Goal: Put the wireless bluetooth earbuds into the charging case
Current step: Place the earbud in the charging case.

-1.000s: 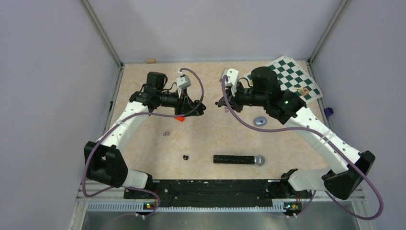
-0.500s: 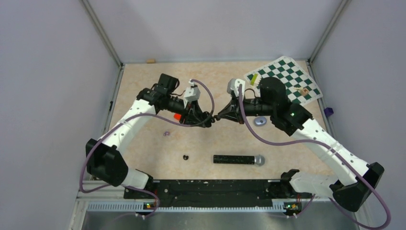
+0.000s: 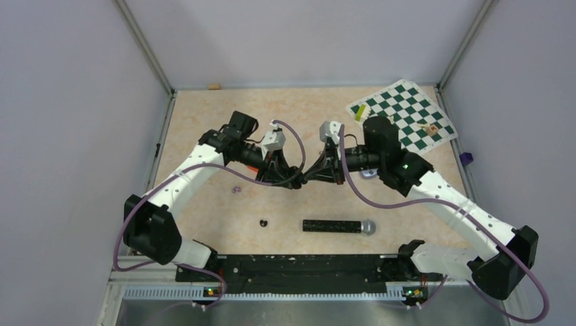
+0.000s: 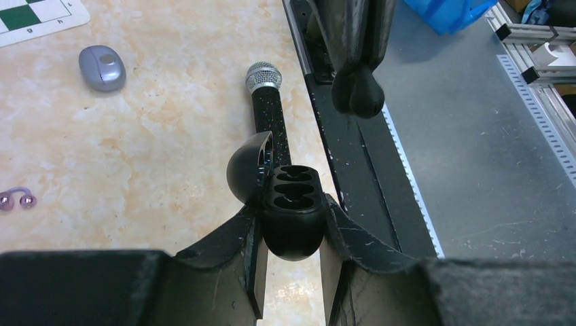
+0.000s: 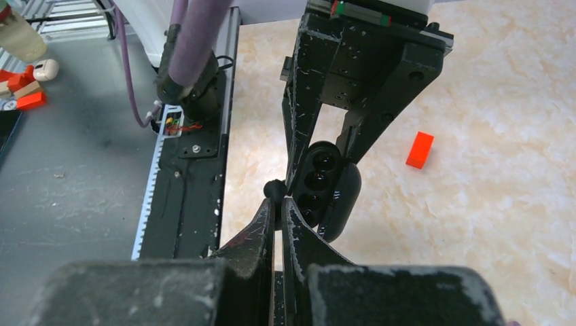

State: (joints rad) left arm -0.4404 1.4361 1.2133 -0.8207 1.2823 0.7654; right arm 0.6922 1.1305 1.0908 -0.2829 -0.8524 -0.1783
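My left gripper (image 4: 292, 209) clamps the charging case (image 4: 291, 234) between both fingers, lid flipped open and sockets facing my right gripper (image 5: 276, 205). My right fingers are pinched on 1 black earbud (image 5: 273, 187), held just beside the case's open mouth. The 2nd earbud (image 3: 263, 222) lies on the table (image 3: 204, 122), near the microphone (image 3: 338, 226).

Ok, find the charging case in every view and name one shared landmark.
Top external: charging case mid-table, at the left gripper's tip.
Left wrist: case bottom centre, lid open.
Right wrist: case centre, beyond the earbud in the right gripper.
Shared landmark: black base rail.
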